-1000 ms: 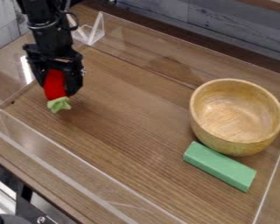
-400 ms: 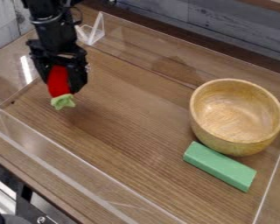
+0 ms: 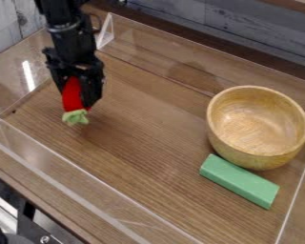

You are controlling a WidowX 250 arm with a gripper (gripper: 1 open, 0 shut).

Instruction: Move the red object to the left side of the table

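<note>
Red object (image 3: 73, 96) sits clamped in my end effector (image 3: 75, 97) near the table's (image 3: 155, 105) left edge, green tip down.

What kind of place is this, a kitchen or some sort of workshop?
Probably a robot test bench, not a kitchen. The wood-grain table is fenced by low clear walls, a black arm's tool is around a toy strawberry, and the wooden bowl sits empty beside a green block.
</note>
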